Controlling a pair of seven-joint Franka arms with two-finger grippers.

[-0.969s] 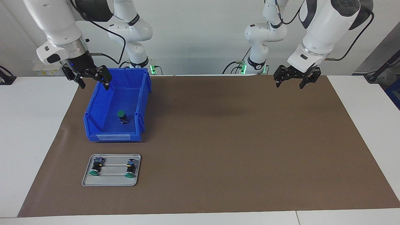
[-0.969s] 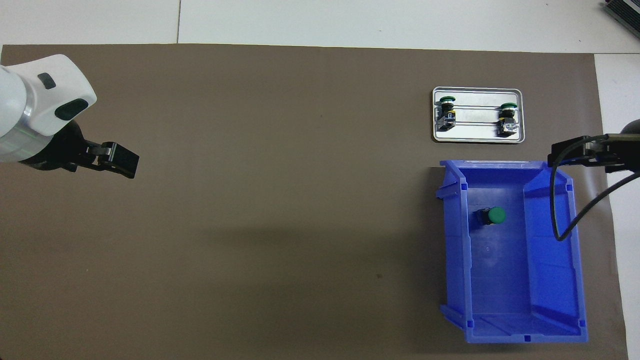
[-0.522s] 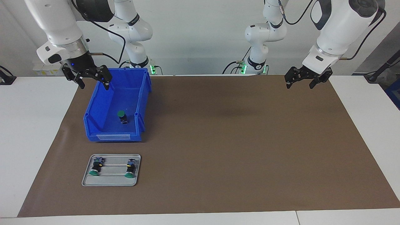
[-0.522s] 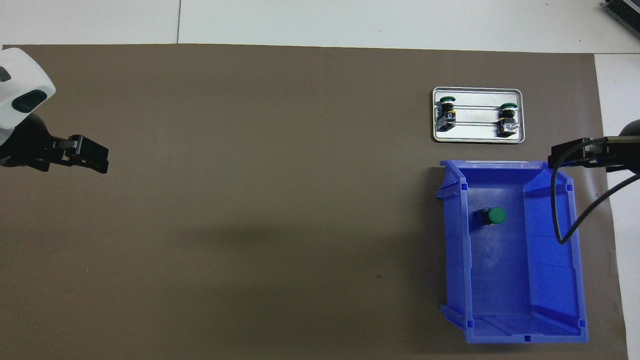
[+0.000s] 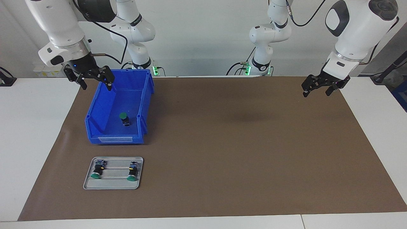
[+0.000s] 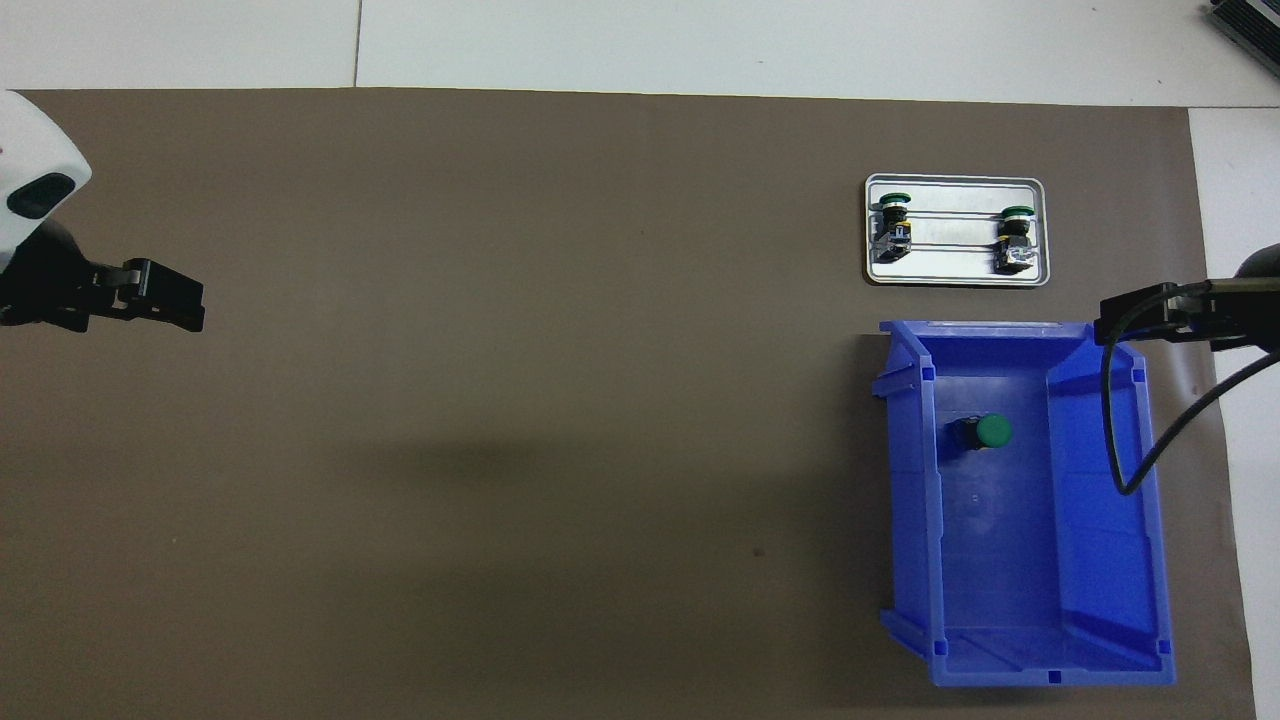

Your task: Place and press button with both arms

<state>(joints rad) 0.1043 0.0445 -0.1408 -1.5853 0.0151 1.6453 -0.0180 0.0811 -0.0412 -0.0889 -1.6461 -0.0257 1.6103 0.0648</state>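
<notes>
Here's the blue bin [image 5: 105, 127] sitting on the brown mat [image 5: 222, 143] toward the right arm's end of the table, and inside it one button [image 5: 124, 119] stands on the bin floor, green cap up, black body below, closer to the bin's farther, lower wall than to its tall wall near the robots. Nothing else shows in the bin. Farther from the robots, just past that low wall, lies the grey metal tray [image 5: 113, 184], and in it two more buttons lie on their sides: one tray button [image 5: 96, 170] at one end, the other tray button [image 5: 132, 171] at the opposite end, both with green caps pointing away from the robots, well apart from each other.

The right gripper [image 5: 94, 79] hangs over the bin's end nearest the tray, fingers spread wide, holding nothing. The left gripper [image 5: 321, 87] hovers over the mat's edge at the left arm's end, jaws also wide apart and empty, well away from both containers.
</notes>
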